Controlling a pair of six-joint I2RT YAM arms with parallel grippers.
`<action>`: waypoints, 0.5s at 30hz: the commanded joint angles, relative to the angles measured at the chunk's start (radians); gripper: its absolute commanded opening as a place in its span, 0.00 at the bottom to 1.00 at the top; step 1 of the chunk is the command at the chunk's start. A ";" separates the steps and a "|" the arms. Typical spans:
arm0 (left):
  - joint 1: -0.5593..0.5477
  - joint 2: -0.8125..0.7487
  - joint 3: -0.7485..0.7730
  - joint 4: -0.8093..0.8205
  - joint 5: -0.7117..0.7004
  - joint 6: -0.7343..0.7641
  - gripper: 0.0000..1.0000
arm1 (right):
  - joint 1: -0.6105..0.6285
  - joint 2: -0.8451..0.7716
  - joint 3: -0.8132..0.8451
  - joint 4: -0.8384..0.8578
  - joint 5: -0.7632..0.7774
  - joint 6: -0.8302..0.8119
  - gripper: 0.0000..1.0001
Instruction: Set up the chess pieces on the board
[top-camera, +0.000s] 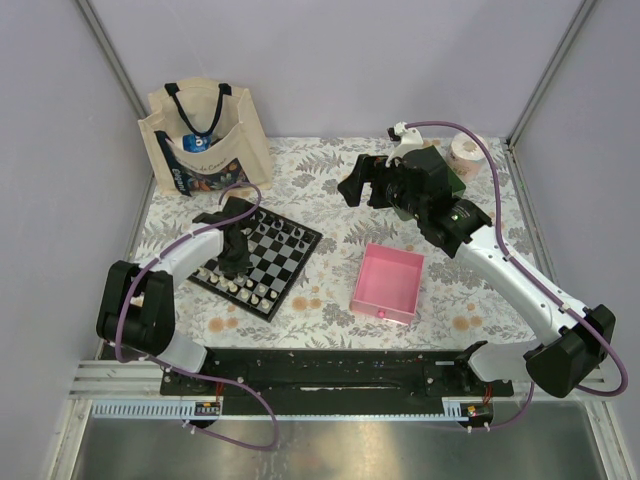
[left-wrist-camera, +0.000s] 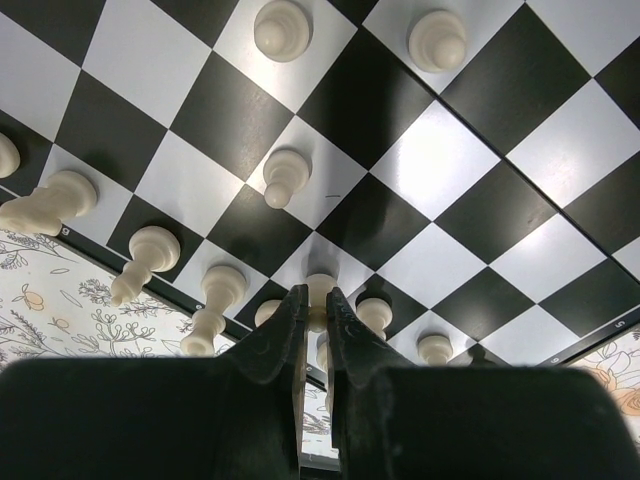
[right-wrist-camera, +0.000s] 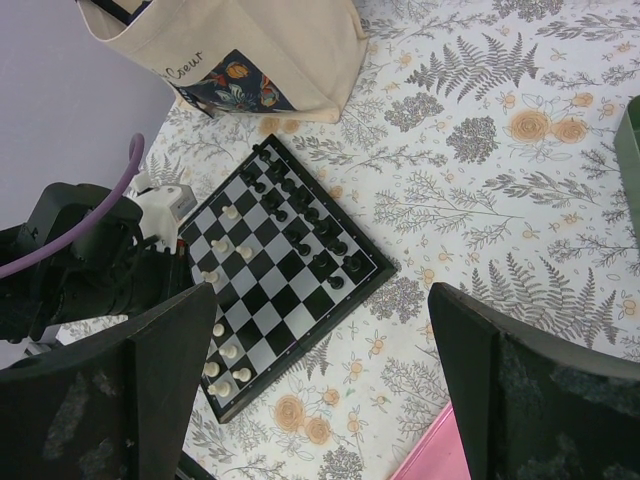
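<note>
The board (top-camera: 278, 262) lies left of centre on the floral cloth, with black chess pieces (top-camera: 290, 236) along its far side and cream-white ones (top-camera: 240, 287) along its near side. My left gripper (top-camera: 236, 262) is down over the board's near-left part. In the left wrist view it (left-wrist-camera: 316, 296) is shut on a cream-white piece (left-wrist-camera: 321, 287) standing in the second row from the board's edge, with other cream pieces (left-wrist-camera: 285, 178) around it. My right gripper (top-camera: 368, 187) hangs open and empty high over the table's back. Its wrist view (right-wrist-camera: 320, 300) shows the board (right-wrist-camera: 290, 290) far below.
A pink square tray (top-camera: 388, 283) sits right of the board. A tote bag (top-camera: 205, 140) stands at the back left. A pale roll (top-camera: 465, 150) and a green tray edge (right-wrist-camera: 630, 140) are at the back right. Grey walls close in the table.
</note>
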 joint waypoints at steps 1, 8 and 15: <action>-0.001 -0.001 0.022 0.005 -0.008 0.005 0.03 | -0.010 -0.005 0.000 0.047 -0.010 0.000 0.97; -0.004 0.003 0.019 0.011 -0.003 -0.003 0.21 | -0.008 -0.006 -0.004 0.044 -0.010 -0.005 0.97; -0.001 -0.017 0.028 0.011 -0.017 -0.003 0.32 | -0.011 -0.014 -0.009 0.045 -0.004 -0.006 0.97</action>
